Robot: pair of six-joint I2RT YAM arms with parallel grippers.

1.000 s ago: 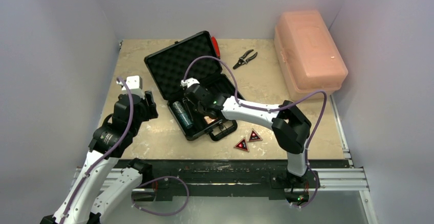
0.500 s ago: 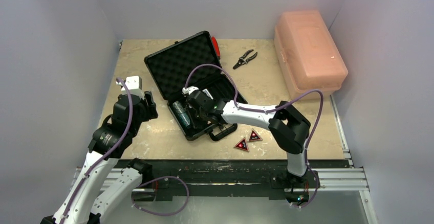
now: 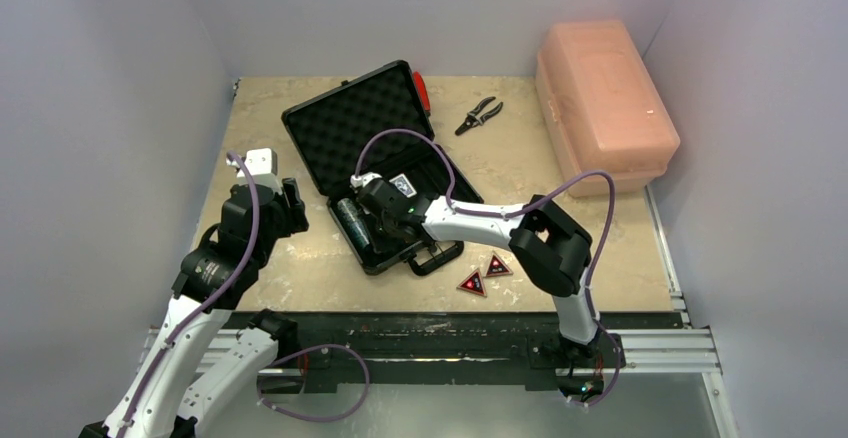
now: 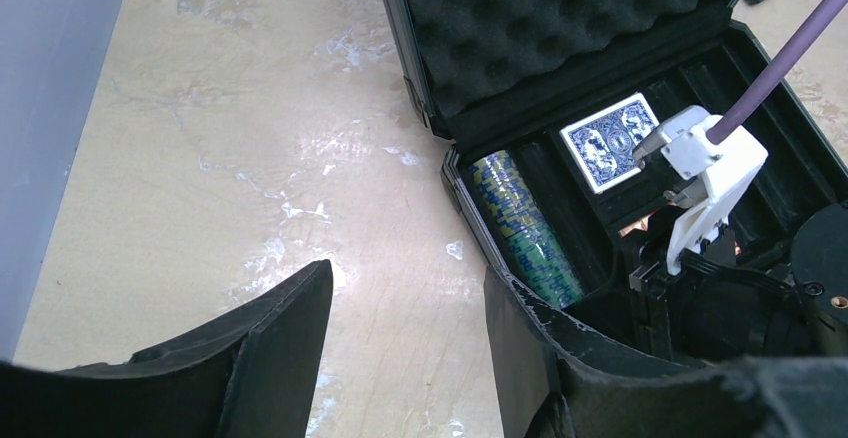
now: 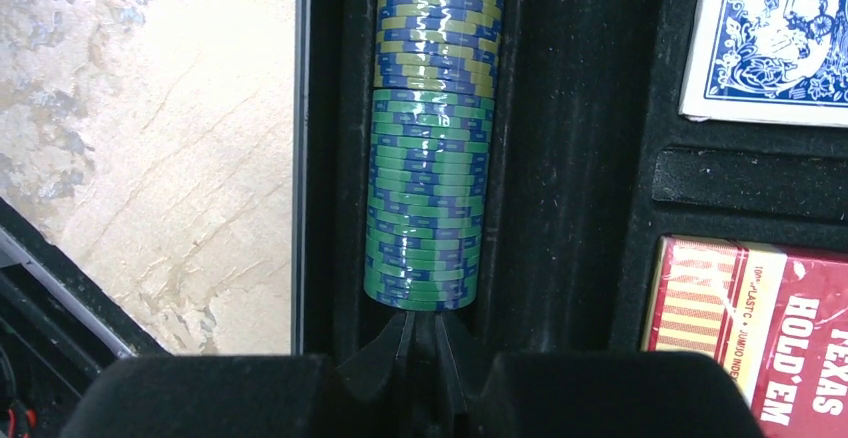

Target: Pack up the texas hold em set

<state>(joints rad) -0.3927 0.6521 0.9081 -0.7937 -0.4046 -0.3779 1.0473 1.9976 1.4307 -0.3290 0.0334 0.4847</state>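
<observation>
1. Now the right gripper (image 5: 425,333) sits lower in the briefcase (image 3: 350,123) than a second ago, beside the card slots and at the near end of the teal chip roll (image 5: 430,158).
2. Its fingers have drawn together over that second. They meet just short of the roll's end and clamp nothing.
3. Its shift uncovers the blue deck (image 4: 608,141) in the far slot, and the red deck (image 5: 760,328) lies in the slot nearer the arms. Both decks look packed.
4. Meanwhile the left gripper (image 4: 405,308) has not moved. It hangs over the table left of the case, fingers apart and empty.
5. Probably the closed tips are meant to nudge the roll home. The two triangles (image 3: 484,274) lie on the table near-right of the case, and the lid stands open.
</observation>
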